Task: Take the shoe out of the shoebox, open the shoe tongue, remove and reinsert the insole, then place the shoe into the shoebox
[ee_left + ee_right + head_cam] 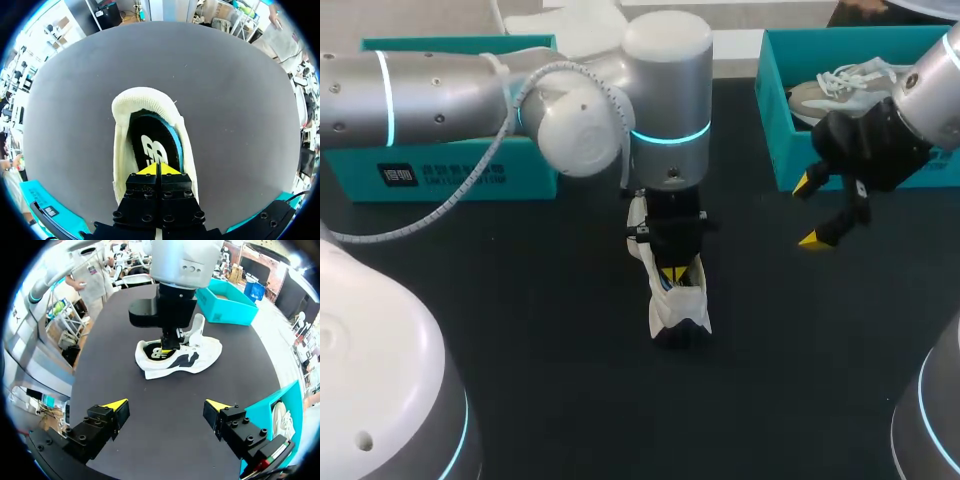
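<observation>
- Shoe point(678, 305) sits sole-down mid-table point(520, 330), heel end closest to me. Out in the open like that, I figure it's so both arms can get at it.
- My left gripper point(672, 272) comes straight down into the shoe's opening, yellow tips squeezed together right on the insole point(150, 145). Can't tell if it's actually got a pinch of the insole or is just pressing on it. Going in vertical makes sense to me: it's the only clean way past the collar.
- Tongue point(197, 327) is flipped up, toward the toe from the gripper, so the opening is clear.
- Long axis runs near-to-far: heel toward me, toe away, angled a touch to my left.
- My right gripper point(810, 212) hangs well off to the right of the shoe and a bit further back, fingers spread wide, holding nothing. Looks parked out of the way.
- Further right of the shoe, at the back: a teal box point(775, 120) with a second shoe point(840, 85) in it.
- Back left of the shoe: another teal box point(450, 175), mostly hidden by my left arm.
</observation>
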You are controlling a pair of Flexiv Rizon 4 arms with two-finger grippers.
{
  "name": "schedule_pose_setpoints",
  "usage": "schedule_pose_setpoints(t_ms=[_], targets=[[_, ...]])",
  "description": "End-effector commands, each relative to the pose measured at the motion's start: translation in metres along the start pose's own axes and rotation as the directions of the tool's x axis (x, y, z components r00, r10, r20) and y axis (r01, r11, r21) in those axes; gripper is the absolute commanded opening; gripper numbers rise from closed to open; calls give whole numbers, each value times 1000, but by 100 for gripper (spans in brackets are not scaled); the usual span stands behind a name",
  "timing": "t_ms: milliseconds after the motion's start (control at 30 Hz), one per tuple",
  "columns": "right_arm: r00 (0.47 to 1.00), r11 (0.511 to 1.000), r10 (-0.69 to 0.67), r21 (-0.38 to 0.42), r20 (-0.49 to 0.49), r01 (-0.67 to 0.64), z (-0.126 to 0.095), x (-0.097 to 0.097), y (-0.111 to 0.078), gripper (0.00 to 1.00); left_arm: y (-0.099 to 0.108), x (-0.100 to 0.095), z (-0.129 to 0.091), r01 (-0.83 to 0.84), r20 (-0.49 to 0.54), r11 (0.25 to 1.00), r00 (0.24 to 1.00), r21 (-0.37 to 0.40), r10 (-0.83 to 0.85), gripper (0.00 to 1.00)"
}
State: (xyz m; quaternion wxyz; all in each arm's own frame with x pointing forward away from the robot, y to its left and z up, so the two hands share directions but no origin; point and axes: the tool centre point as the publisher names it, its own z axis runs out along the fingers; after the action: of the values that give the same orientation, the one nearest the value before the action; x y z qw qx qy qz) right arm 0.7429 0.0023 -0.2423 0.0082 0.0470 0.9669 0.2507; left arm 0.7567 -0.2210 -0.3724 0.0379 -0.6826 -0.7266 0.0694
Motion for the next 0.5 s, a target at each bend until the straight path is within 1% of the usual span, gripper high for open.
schedule_pose_setpoints(t_ms=[33, 67, 167, 267, 367, 500], targets=[[1000, 1000, 1, 4, 1, -1, 1, 0, 0, 100, 1, -1, 12, 19, 50, 1000, 999, -16, -19, 0], [1000, 1000, 1, 4, 1, -1, 1, 0, 0, 100, 2, -2, 15, 29, 66, 999, 997, -33, -27, 0], [1000, 1000, 1, 4, 1, -1, 1, 0, 0, 100, 5, -7, 20, 47, 90, 998, 995, -31, -44, 0], [1000, 1000, 1, 4, 1, -1, 1, 0, 0, 100, 4, -5, 9, 49, 97, 998, 994, -25, -47, 0], [1000, 1000, 1, 4, 1, -1, 1, 0, 0, 100, 4, 0, -6, 39, 92, 999, 995, -26, -36, 0], [1000, 1000, 1, 4, 1, -1, 1, 0, 0, 100, 5, 6, -18, 34, 91, 999, 995, -30, -31, 0]])
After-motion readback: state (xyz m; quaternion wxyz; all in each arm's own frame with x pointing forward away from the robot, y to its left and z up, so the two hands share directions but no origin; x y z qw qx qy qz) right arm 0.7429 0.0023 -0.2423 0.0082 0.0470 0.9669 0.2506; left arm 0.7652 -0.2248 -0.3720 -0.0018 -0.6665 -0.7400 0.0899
